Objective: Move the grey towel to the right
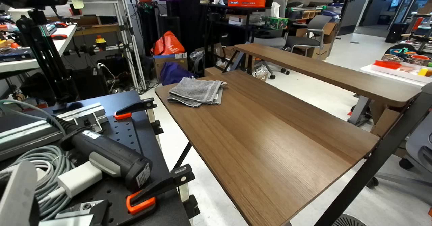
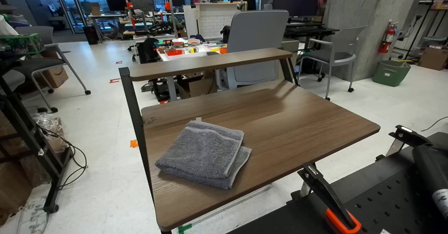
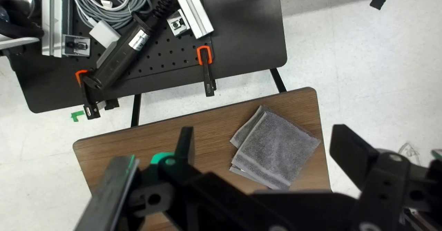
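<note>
The grey towel [image 1: 197, 91] lies folded and rumpled near one end of the brown wooden table [image 1: 270, 145]. In both exterior views it rests flat on the top, and here its layers show lighter edges [image 2: 206, 153]. In the wrist view the towel [image 3: 276, 148] sits near the table's right-hand edge. My gripper [image 3: 264, 131] is wide open and empty. In the wrist view the towel lies between its two fingers, well below them and not touched. The gripper does not show in either exterior view.
A raised wooden shelf [image 2: 210, 65] runs along one long side of the table, with dark posts [image 2: 134, 122]. Beside the opposite side, a black bench [image 3: 248, 27] carries orange-tipped clamps [image 3: 206, 68], a black handheld tool [image 3: 124, 56], coiled cable [image 3: 114, 3] and metal rails.
</note>
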You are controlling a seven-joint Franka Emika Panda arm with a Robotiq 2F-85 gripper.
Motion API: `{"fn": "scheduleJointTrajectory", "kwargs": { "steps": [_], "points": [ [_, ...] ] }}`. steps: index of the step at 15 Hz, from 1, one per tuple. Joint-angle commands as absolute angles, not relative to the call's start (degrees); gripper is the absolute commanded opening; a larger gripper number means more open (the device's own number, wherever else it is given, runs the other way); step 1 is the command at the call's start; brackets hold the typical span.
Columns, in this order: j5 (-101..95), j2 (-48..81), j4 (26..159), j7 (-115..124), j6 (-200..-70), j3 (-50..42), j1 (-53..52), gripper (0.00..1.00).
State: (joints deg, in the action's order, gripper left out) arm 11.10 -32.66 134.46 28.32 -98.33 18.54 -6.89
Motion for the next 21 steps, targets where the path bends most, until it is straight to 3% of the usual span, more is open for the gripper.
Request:
{"fn": "scheduleJointTrajectory", "kwargs": {
  "steps": [1,13,21],
  "points": [
    [9.29,-26.53,134.89,30.50,-106.03,19.95,-5.86,1.00],
    [-2.88,2.78,134.85,39.46,-139.42,17.50,-7.51,1.00],
    [-10.08,24.43,123.47,43.73,-147.45,9.20,-15.09,1.00]
  ]
}}
